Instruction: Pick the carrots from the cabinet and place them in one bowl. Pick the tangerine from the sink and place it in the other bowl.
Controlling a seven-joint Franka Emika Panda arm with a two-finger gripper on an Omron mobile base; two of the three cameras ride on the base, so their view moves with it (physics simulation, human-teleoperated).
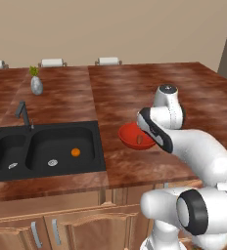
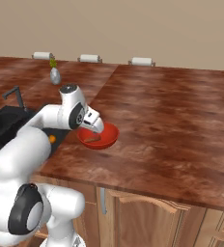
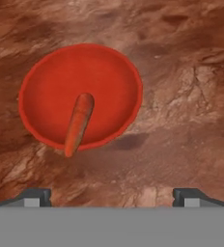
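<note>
Hand (image 3: 112,195) hangs above the counter (image 1: 135,93), fingers spread wide w/ bare counter between the tips; holds nothing, touches nothing. Both dark fingertips (image 3: 34,197) sit at the bottom of the hand view, well apart.

Just ahead of the hand & slightly toward its left finger: the red bowl (image 3: 80,94), flat on the counter. One reddish-orange carrot (image 3: 78,123) lies in it, thick end near the bowl's middle, thin end resting over the near rim and poking out past it. In the base views the hand is up over the bowl's near side, not touching the rim.

Room: open brown counter all round the bowl on the hand's right & beyond it, nothing standing close. Counter front edge runs close below the bowl in the right base view. On the hand's left, sink (image 1: 47,149) edge is near the bowl, a narrow strip of counter between them. Tangerine (image 1: 75,152) sits on the floor of the sink basin nearer the bowl, beside the silver drain (image 1: 52,162). Faucet (image 1: 23,113) at the sink's back edge. Farther off, a small grey vase (image 1: 36,85) w/ a green sprig stands on the counter, well apart from everything.
</note>
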